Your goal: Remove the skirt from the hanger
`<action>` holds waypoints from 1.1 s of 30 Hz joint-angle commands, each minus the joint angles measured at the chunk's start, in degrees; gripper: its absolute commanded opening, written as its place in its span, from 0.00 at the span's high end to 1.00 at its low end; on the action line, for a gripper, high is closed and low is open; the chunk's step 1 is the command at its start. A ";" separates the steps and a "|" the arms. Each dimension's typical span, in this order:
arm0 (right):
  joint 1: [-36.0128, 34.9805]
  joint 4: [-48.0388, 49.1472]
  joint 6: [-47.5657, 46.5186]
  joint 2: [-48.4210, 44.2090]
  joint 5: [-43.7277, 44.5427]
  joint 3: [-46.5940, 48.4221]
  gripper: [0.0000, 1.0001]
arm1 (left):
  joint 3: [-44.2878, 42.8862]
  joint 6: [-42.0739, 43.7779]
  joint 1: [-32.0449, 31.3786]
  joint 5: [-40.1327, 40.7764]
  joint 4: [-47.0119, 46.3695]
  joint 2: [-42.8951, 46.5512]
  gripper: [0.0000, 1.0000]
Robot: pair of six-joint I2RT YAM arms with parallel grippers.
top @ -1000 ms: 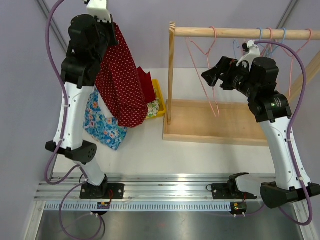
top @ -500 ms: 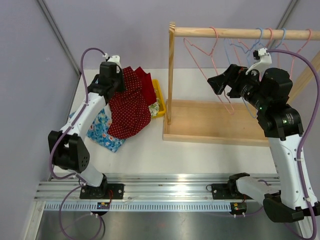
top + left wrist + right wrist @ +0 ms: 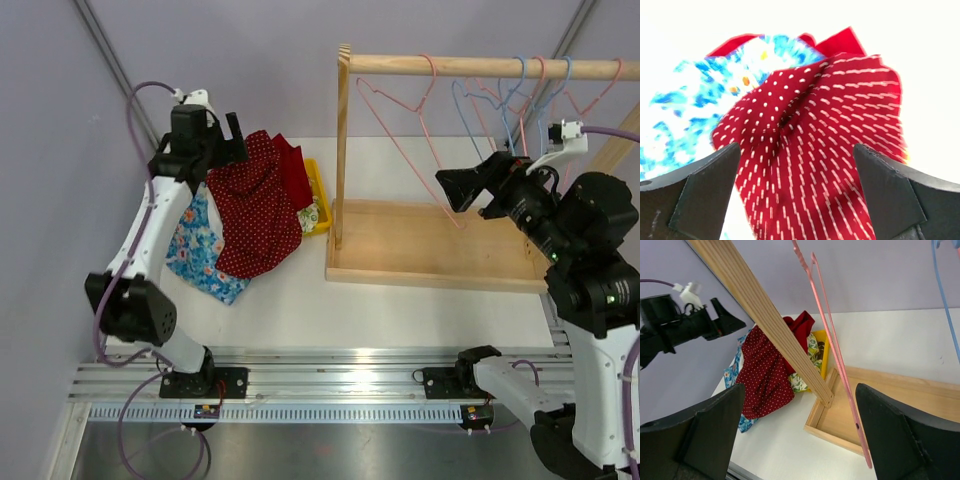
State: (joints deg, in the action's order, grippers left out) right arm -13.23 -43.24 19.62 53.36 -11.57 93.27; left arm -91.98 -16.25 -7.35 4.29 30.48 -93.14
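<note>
The red dotted skirt (image 3: 255, 215) is lying crumpled toward the table's (image 3: 300, 310) far-left corner, off any hanger. It is partly covering a blue floral cloth (image 3: 200, 255) on its near-left side and is resting just beside a yellow bin (image 3: 318, 190). The left gripper (image 3: 232, 140) is hovering over the skirt's far end, its jaws standing wide apart and clamping nothing. On the right half, the right gripper (image 3: 452, 190) is hanging above the wooden rack's tray (image 3: 420, 250) with its jaws spread wide and empty. It is just beside a pink hanger (image 3: 400, 110) dangling from the rail (image 3: 480, 66).
</note>
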 commanded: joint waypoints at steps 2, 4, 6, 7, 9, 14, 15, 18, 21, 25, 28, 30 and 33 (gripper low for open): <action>0.05 1.14 -0.63 -4.84 1.29 -2.21 0.01 | 0.55 3.14 -0.12 3.33 2.73 16.90 0.01; 0.05 1.32 -0.72 -7.55 0.33 -4.49 0.01 | 5.21 3.51 -0.12 8.51 5.81 21.32 0.01; 0.05 1.76 -0.28 -9.67 0.76 -6.17 0.00 | 13.82 4.38 -0.12 14.33 6.43 27.91 0.01; 0.05 2.37 -0.28 -11.94 -0.02 -8.44 0.01 | 16.63 4.82 -0.12 15.38 6.26 30.02 0.01; 0.05 4.22 -0.72 -13.98 -1.78 -10.47 0.01 | 25.57 5.70 -0.12 17.93 3.29 35.73 0.01; 0.05 4.66 1.82 -16.62 -3.98 -14.78 0.01 | 49.94 10.08 -0.12 23.29 -20.21 46.99 0.01; 0.05 4.22 2.09 -16.80 -4.16 -15.22 0.01 | 53.89 11.32 -0.12 23.91 -23.68 48.22 0.01; 0.05 4.22 2.88 -17.94 -3.99 -17.50 0.01 | 66.64 19.29 -0.03 17.27 -42.20 49.81 0.01; 0.05 6.33 4.81 -20.75 -3.72 -22.42 0.01 | 73.52 22.39 0.58 11.19 -58.14 44.56 0.01; 0.05 7.73 5.35 -23.56 -4.42 -27.96 0.01 | 72.82 17.40 6.45 6.71 -64.65 31.99 0.01; -0.04 8.18 3.60 -25.32 -4.42 -29.72 0.01 | 77.55 17.91 7.35 -0.58 -77.72 26.44 0.01; -0.82 6.78 2.71 -25.33 -3.72 -29.56 0.01 | 80.90 18.18 9.89 -6.99 -87.35 23.72 0.01; -1.70 5.45 0.95 -25.15 -1.88 -29.29 0.00 | 81.80 21.52 9.90 -14.12 -93.84 18.03 0.01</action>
State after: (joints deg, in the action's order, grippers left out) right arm -13.87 -38.85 22.83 28.47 -14.48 63.40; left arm -10.90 2.17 2.52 2.11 -46.11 -70.72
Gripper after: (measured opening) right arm 0.993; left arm 0.987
